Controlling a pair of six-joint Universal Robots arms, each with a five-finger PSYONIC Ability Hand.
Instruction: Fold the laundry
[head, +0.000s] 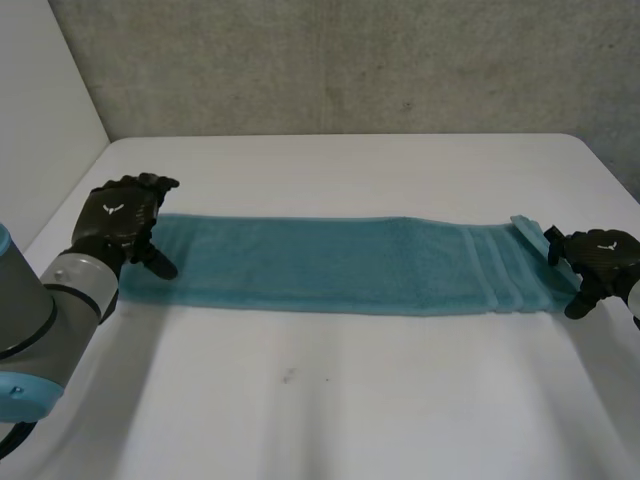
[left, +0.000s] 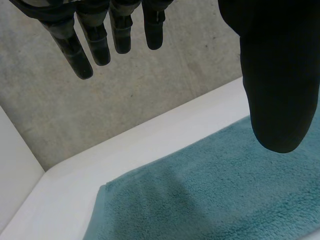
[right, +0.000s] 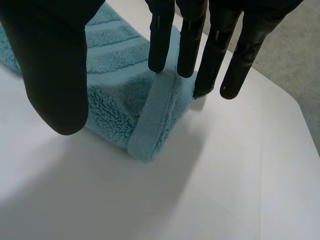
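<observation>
A long teal terry towel (head: 340, 265) is lying as a folded strip across the white table (head: 330, 400). The left hand (head: 120, 215) is hovering over one end and the right hand (head: 600, 255) over the hemmed other end, both with fingers straight and thumbs spread apart.

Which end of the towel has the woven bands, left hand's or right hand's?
The end at the right hand: the towel shows ribbed bands and a flat hem there. The end by the left hand is plain pile.
</observation>
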